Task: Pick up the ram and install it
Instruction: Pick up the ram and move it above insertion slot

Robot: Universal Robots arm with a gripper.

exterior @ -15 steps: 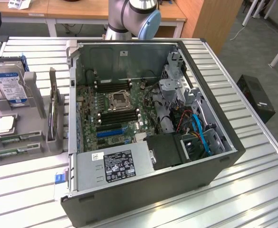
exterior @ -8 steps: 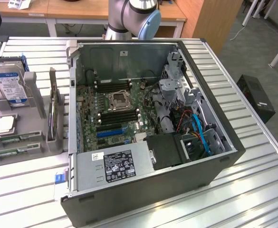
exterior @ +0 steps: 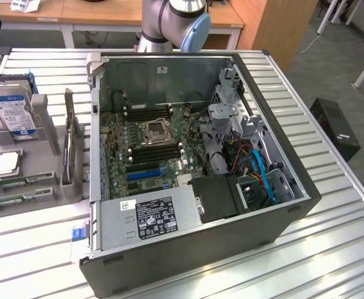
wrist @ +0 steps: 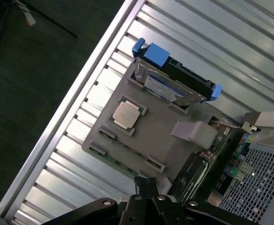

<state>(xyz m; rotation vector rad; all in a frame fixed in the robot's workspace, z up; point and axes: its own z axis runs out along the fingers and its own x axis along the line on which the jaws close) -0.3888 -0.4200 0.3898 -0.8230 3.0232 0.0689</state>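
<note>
Remote pick-up, ram stage: my pincer (wrist: 146, 183) hangs over the grey parts tray (exterior: 45, 128), its two fingers pressed together with nothing between them. The ram (exterior: 12, 202) stands on its long edge in the tray's outermost slot, at the lower left of the exterior view, with what looks like a second green stick in the slot just beside it. In the wrist view the closed tips sit just off that outer edge of the tray, near the ram but not touching it.

Sharing the tray are a square processor chip (exterior: 6, 163), a blue-labelled hard drive (exterior: 14, 112) standing on edge, and an upright expansion card (exterior: 73, 146) on the side nearest the open computer case (exterior: 200, 249). The black memory slots (exterior: 147, 151) show empty mid-frame on the motherboard. The arm (exterior: 169, 15) rises at the top centre, and everything stands on the slatted metal counter (exterior: 331, 249).

To do this reach well, I judge the fingers must part before any descent, since closed tips would only press on the board. I would turn the wrist so the fingers close across the stick's thin width, near its middle and clear of the slot's end clips. Coming straight down should keep me off the neighbouring stick and the chip. A light, square grip matters, because a tilted stick will likely bind later.
</note>
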